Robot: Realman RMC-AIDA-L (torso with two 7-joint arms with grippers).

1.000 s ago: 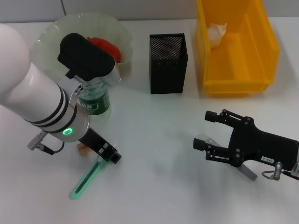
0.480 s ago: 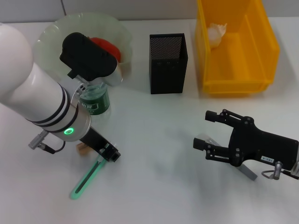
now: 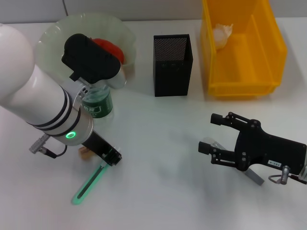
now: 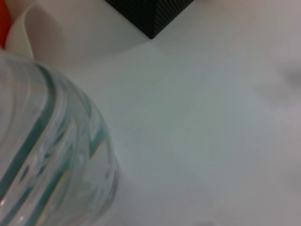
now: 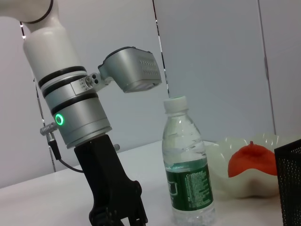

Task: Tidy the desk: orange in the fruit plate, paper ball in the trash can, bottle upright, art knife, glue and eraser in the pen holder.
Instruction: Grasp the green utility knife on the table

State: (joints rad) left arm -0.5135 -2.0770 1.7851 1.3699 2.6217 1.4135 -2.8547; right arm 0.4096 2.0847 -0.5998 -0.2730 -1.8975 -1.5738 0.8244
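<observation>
Bottle: upright on tabletop, beside fruit plate. Left pincer: low, near green art knife; spread cannot tell. Right pincer: open, empty. Step: likely knife pickup; next needs closing on handle.

You have a clear ribbed plastic bottle with a glossy green label. The plate looks like translucent pale plastic, the holder is matt black mesh metal, and the bin is smooth yellow plastic. The table is matt white.
</observation>
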